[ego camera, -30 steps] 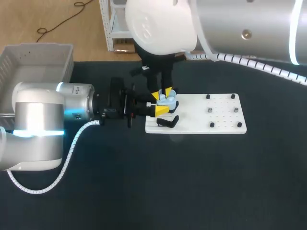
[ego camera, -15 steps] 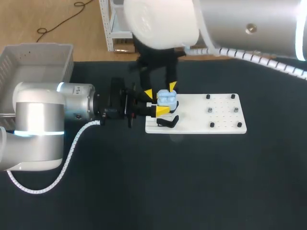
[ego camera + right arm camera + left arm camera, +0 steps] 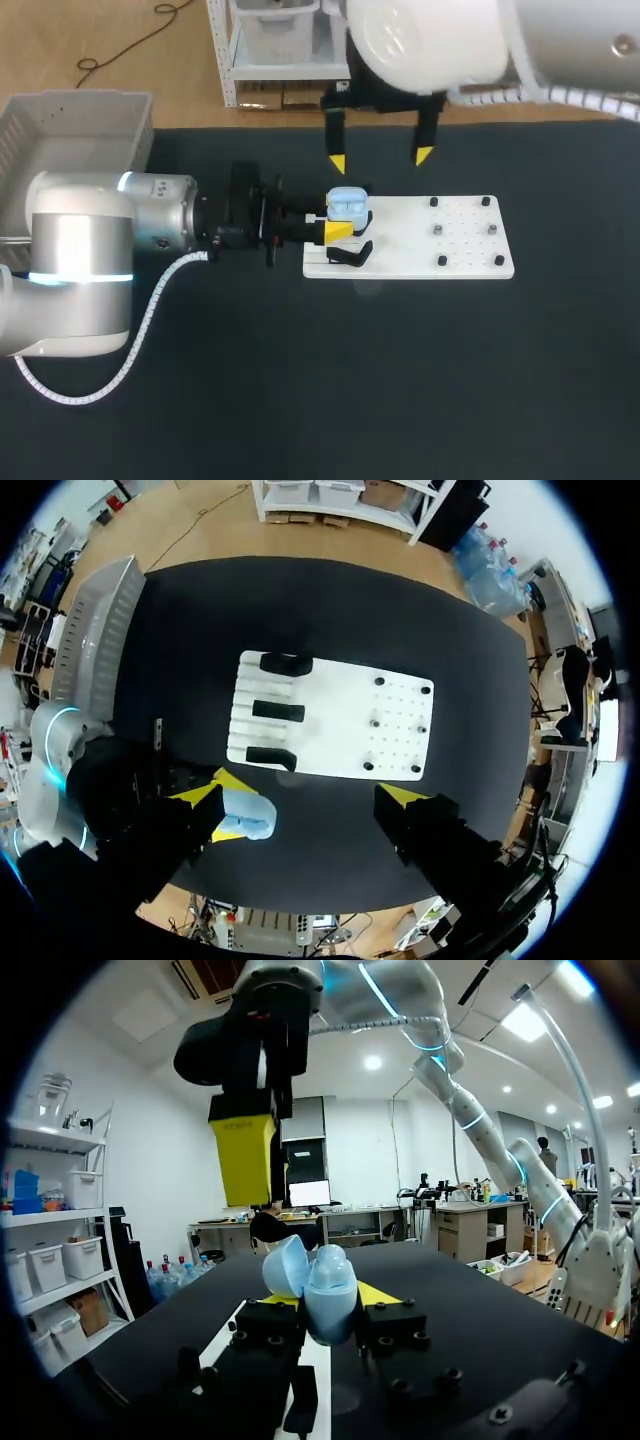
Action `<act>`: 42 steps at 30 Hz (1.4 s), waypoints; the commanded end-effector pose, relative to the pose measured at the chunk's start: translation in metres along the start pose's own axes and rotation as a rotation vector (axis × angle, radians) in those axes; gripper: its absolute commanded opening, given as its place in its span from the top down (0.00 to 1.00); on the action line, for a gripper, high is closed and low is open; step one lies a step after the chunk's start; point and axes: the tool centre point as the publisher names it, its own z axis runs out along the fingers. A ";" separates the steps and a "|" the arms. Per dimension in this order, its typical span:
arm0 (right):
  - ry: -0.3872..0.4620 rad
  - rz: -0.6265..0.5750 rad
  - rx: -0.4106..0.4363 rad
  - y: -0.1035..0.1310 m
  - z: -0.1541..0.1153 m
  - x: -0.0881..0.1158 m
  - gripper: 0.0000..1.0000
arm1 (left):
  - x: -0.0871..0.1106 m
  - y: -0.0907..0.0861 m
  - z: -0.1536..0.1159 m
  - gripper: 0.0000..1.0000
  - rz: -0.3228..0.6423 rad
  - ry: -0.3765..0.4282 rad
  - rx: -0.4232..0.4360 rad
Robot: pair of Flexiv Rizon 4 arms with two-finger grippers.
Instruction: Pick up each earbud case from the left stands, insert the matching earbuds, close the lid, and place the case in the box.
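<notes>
A light-blue earbud case (image 3: 347,204) hangs over the left end of the white board (image 3: 420,250), and my left gripper (image 3: 338,218) is shut on it from the side. In the left wrist view the case (image 3: 322,1290) sits between the yellow tips with its lid tilted open. My right gripper (image 3: 381,160) is raised above and behind the case, open and empty, its fingers wide apart. From the right wrist view the case (image 3: 245,816) lies a little below, beside one finger of the right gripper (image 3: 305,795). One black stand (image 3: 350,255) is on the board in front of the case.
A grey bin (image 3: 60,130) stands at the table's back left corner. The board's right half carries several small pegs (image 3: 438,230). In the right wrist view, three black stands (image 3: 278,711) line the board's left side. Dark tabletop (image 3: 400,380) stretches along the front.
My right gripper, shut at the case a second ago, has opened wide and risen away toward the back right. The left gripper and the case have stayed put.
</notes>
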 end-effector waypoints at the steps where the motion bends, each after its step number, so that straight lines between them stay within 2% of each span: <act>1: -0.096 0.015 -0.006 -0.008 0.009 0.003 0.00 | 0.000 -0.001 0.000 1.00 0.002 -0.001 -0.004; 10: -0.080 0.027 -0.013 -0.011 0.020 0.002 0.00 | 0.000 -0.001 0.000 1.00 0.002 -0.001 -0.004; 25: -0.026 0.016 -0.037 -0.005 0.026 0.016 0.00 | 0.000 -0.001 0.000 1.00 0.002 -0.001 -0.004; 33: -0.130 0.024 -0.048 -0.008 0.007 0.013 0.00 | 0.000 -0.001 0.000 1.00 0.002 -0.001 -0.004; 42: -0.136 0.028 -0.031 -0.012 0.015 -0.004 0.00 | 0.000 -0.001 0.000 1.00 0.002 -0.001 -0.004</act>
